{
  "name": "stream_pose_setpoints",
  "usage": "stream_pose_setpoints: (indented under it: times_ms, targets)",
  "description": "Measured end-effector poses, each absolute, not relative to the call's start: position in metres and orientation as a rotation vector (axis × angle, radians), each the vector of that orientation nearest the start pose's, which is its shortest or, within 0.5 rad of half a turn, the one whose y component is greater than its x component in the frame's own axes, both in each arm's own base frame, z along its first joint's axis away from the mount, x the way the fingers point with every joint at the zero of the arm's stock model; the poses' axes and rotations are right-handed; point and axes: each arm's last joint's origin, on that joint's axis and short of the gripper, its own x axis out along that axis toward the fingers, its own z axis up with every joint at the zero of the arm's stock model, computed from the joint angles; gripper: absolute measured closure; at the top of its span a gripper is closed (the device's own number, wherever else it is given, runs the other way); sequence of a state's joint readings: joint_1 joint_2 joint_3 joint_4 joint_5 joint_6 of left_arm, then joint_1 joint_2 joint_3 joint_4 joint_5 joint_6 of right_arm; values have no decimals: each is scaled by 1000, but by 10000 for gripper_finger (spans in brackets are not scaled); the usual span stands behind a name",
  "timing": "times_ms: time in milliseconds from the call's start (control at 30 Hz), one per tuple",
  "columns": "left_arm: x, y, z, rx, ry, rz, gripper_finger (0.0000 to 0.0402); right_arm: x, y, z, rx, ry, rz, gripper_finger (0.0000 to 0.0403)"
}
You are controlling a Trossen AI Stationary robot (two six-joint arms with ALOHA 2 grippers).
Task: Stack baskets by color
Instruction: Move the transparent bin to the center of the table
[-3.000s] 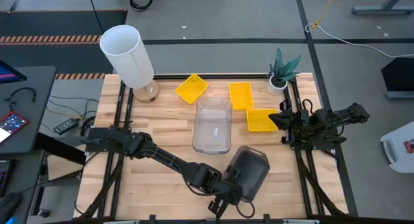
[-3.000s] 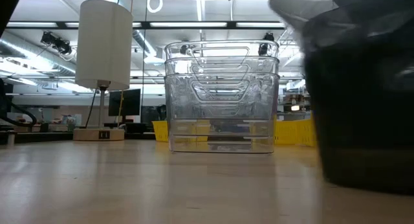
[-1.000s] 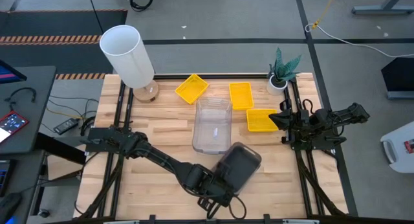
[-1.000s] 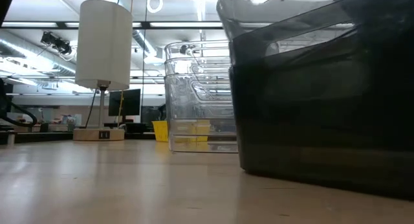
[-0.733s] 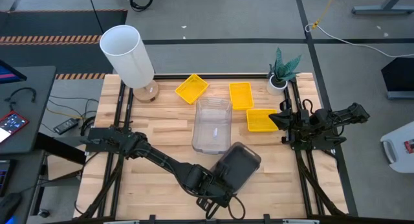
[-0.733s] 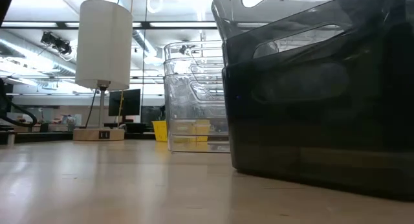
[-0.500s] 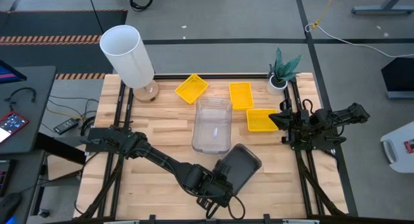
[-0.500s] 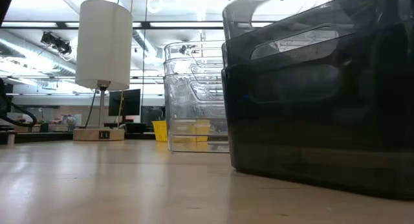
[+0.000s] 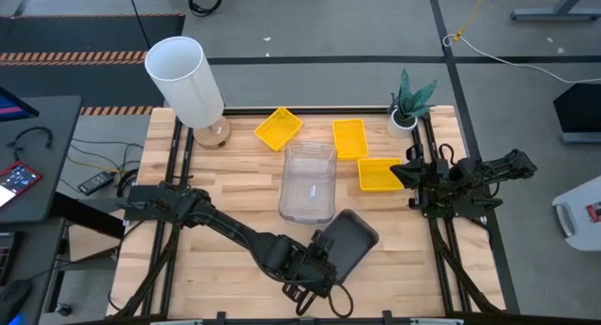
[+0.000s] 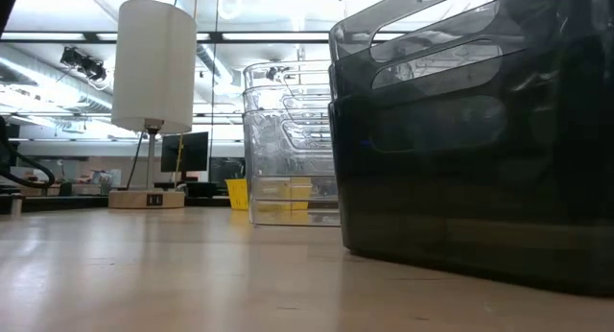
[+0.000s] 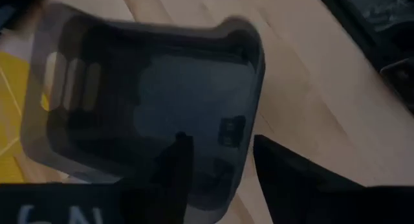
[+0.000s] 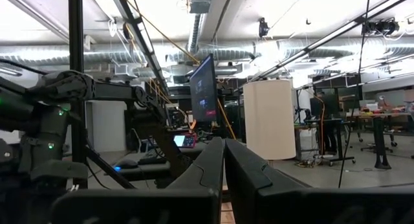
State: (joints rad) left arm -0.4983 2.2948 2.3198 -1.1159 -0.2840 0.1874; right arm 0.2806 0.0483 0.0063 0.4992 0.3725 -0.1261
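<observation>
Grey baskets cut off (right edge).

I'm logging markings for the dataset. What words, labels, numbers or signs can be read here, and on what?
None can be read.
Grey baskets: a small dark patch on the wall in the left wrist view, too blurred to read.
Left wrist view: pale marks along the edge, blurred and cut off.
Monitor: screen content too small to read.
</observation>
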Motion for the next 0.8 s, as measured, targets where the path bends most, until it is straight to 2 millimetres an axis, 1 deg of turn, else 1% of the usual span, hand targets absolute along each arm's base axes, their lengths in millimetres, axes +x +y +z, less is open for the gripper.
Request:
stream_pose_setpoints:
  times_ms: [200, 267, 367, 433, 500, 633, 733, 800]
  targets:
    - [427, -223, 278, 589, 1009, -293, 258, 88, 14, 208, 23, -427, -117, 380]
    - [427, -224, 272, 567, 1020, -320, 264, 88, 14, 208, 23, -426, -117, 380]
    - [427, -225, 256, 570, 1046, -332, 272, 88, 14, 208, 23, -426, -117, 380]
    - [425, -227, 253, 587, 1052, -320, 277, 88, 14, 208, 23, -426, -117, 380]
    - [421, -226, 265, 582, 1024, -319, 281, 88, 14, 208, 23, -426, -117, 380]
    - [409, -217, 302, 549, 949, -299, 284, 88, 14, 208, 23, -427, -117, 380]
    - [408, -200, 315, 493, 946, -201, 283, 88, 14, 208, 23, -426, -117, 380]
    - [411, -182, 319, 438, 974, -118, 275, 88, 14, 208, 23, -426, -117, 380]
